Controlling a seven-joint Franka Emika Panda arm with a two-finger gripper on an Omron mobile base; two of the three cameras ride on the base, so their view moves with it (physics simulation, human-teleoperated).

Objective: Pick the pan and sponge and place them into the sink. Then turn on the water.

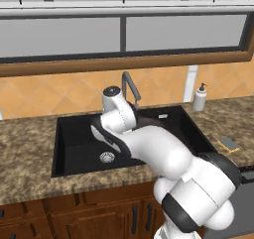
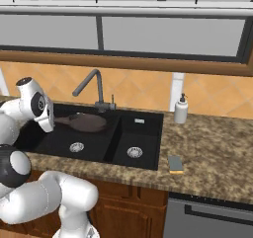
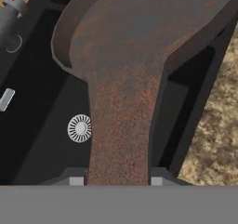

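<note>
My gripper (image 3: 116, 179) is shut on the long handle of the dark brown pan (image 3: 139, 42), one fingertip on each side of it. The pan (image 2: 84, 122) hangs level over the large left bowl of the black sink (image 2: 143, 133), above its silver drain (image 3: 80, 128). In the left base view my arm hides most of the pan (image 1: 149, 120) inside the sink (image 1: 74, 149). On the counter right of the sink lies the yellow sponge (image 1: 228, 143) (image 2: 175, 164), well away from the gripper. The dark gooseneck faucet (image 2: 91, 84) (image 1: 130, 87) stands behind the bowls.
A white soap dispenser (image 1: 200, 98) (image 2: 181, 109) stands at the back right of the sink. Speckled brown granite counter (image 2: 217, 148) runs along both sides. A window spans the wall above, with wooden cabinets below the counter.
</note>
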